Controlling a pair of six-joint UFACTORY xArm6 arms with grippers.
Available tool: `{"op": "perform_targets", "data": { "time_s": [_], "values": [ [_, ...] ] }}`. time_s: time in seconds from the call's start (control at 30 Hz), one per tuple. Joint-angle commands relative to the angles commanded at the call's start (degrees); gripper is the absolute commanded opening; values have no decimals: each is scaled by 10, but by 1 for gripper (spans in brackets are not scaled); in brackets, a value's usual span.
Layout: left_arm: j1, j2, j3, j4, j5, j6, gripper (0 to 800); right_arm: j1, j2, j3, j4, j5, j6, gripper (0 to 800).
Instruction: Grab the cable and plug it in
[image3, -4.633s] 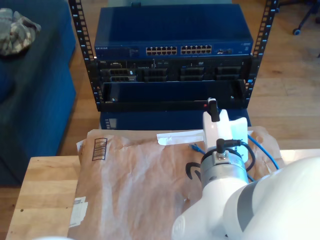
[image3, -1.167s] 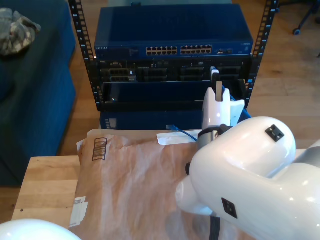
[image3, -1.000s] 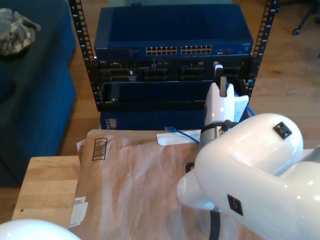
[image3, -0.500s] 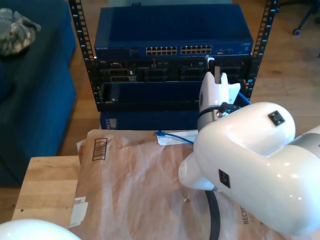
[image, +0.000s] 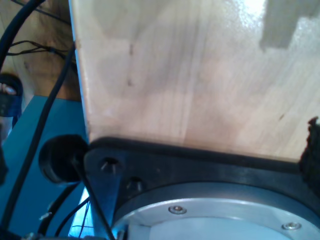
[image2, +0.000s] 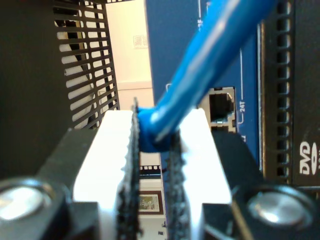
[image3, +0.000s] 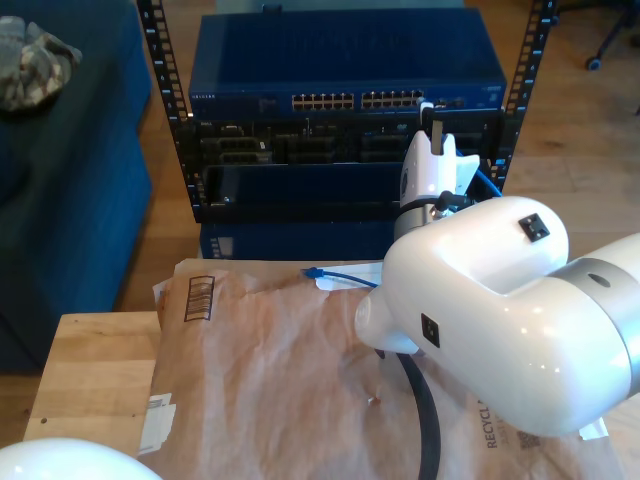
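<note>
1. Across the earlier pictures the big white arm (image3: 500, 300) had swung out over the brown paper (image3: 270, 370) toward the rack (image3: 345, 110). Its gripper had moved forward from beside the paper's far edge to the level of the row of sockets.

2. The cable's (image3: 345, 277) loose end had slid along the paper's far edge toward the exterior view's left, dragged by that move.

3. My second gripper (image2: 155, 165) was pinched shut on the cable just behind its near end. The blue line rose from between the pads (image2: 131, 165) across the blue face of the switch (image2: 175, 60), with a socket (image2: 222, 106) just beyond.

4. My first gripper was open. Its wrist view showed the wooden table (image: 200, 75) and a black mount (image: 165, 165), with the jaws' dark tips at its left and right edges.

5. The cable looked light and limp, likely to bend rather than push. I judged the best hold to be close behind the plug, where it was stiffest. The small plug probably had a fragile clip, so a skewed entry could jam or snap it.
</note>
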Motion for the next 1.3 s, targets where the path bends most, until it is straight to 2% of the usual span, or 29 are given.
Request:
{"op": "perform_targets", "data": {
  "time_s": [1.3],
  "values": [
    [0, 0, 0, 0, 0, 0, 800, -20, 25, -33, -22, 19, -1, 0]
  ]
}}
